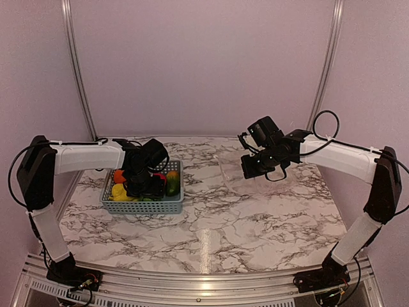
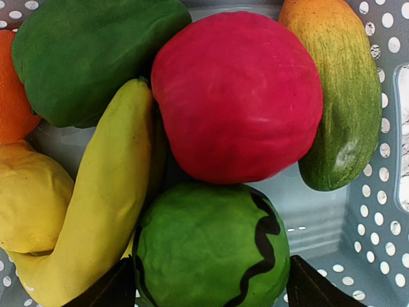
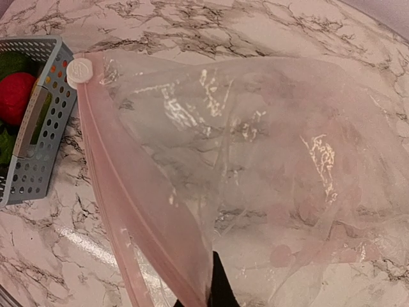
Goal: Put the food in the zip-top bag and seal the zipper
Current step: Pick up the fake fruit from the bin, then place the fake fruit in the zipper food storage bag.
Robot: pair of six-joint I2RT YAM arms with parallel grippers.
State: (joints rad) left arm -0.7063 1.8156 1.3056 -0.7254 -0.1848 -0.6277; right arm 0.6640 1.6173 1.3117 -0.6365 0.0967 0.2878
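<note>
The food lies in a grey-blue basket (image 1: 144, 206). In the left wrist view I see a red apple (image 2: 236, 96), green pepper (image 2: 89, 51), banana (image 2: 102, 204), lemon (image 2: 29, 204), orange (image 2: 13, 96), mango (image 2: 339, 96) and a striped green melon (image 2: 211, 249). My left gripper (image 2: 211, 276) is down in the basket and open, one black finger on each side of the melon. My right gripper (image 3: 214, 288) is shut on the edge of the clear zip-top bag (image 3: 255, 160) and holds it above the table. The pink zipper (image 3: 128, 211) runs down the bag's left edge.
A white tab (image 3: 80, 70) sits at the zipper's far end. The basket (image 3: 38, 147) stands just left of the hanging bag. The marble table (image 1: 255, 224) stretches between the arms, with pale walls behind it.
</note>
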